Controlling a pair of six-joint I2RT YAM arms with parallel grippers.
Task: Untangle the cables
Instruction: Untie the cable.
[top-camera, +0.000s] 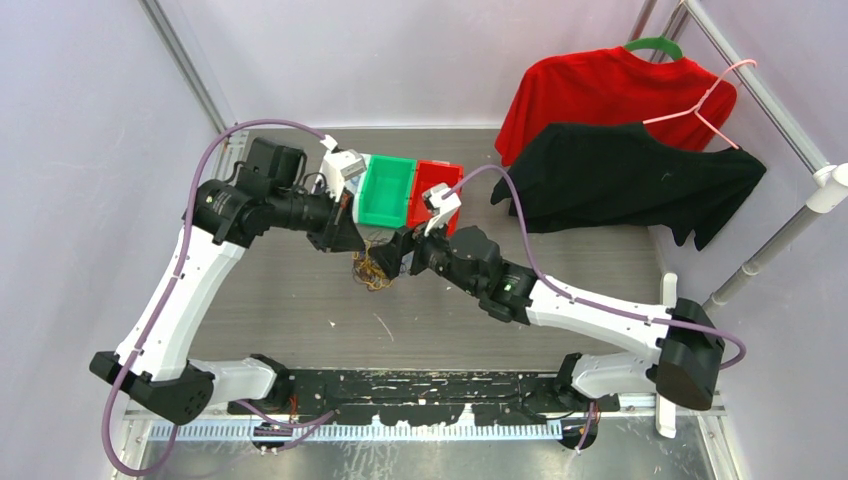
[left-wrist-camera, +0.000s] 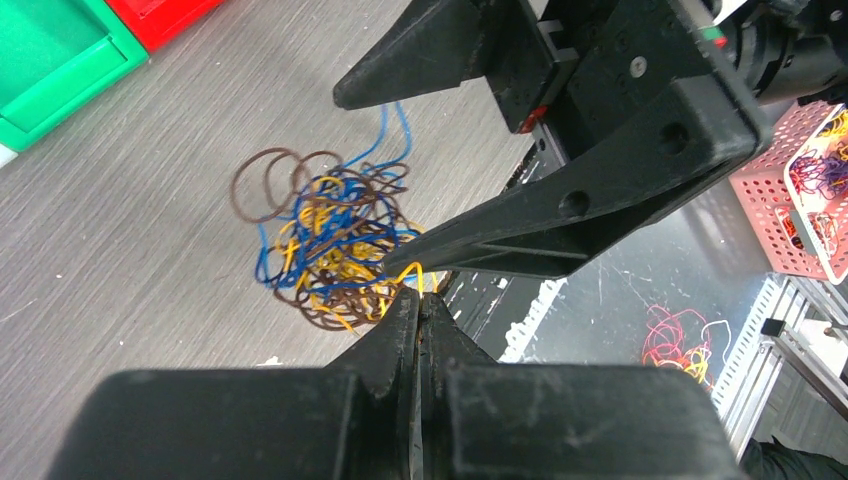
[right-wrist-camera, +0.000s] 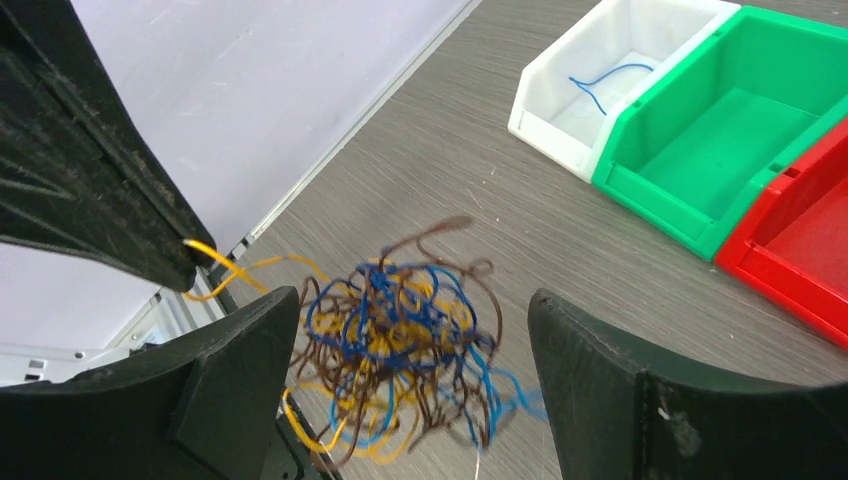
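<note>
The cables (left-wrist-camera: 335, 245) form one clump of thin blue, yellow and brown loops hanging above the grey table, also seen in the top view as cables (top-camera: 372, 272). My left gripper (left-wrist-camera: 420, 296) is shut, pinching a yellow strand (left-wrist-camera: 413, 270) that leads out of the clump's near edge. My right gripper (right-wrist-camera: 415, 345) is open, with one finger on each side of the cables (right-wrist-camera: 400, 335) and neither finger touching them. A single blue cable (right-wrist-camera: 610, 72) lies in the white bin (right-wrist-camera: 540, 115).
A green bin (right-wrist-camera: 640, 185) and a red bin (right-wrist-camera: 770, 270) stand side by side past the white one. A red shirt (top-camera: 600, 95) and a black shirt (top-camera: 630, 180) hang at the back right with a pink hanger (top-camera: 705, 105). A pink basket (left-wrist-camera: 770, 215) stands off the table.
</note>
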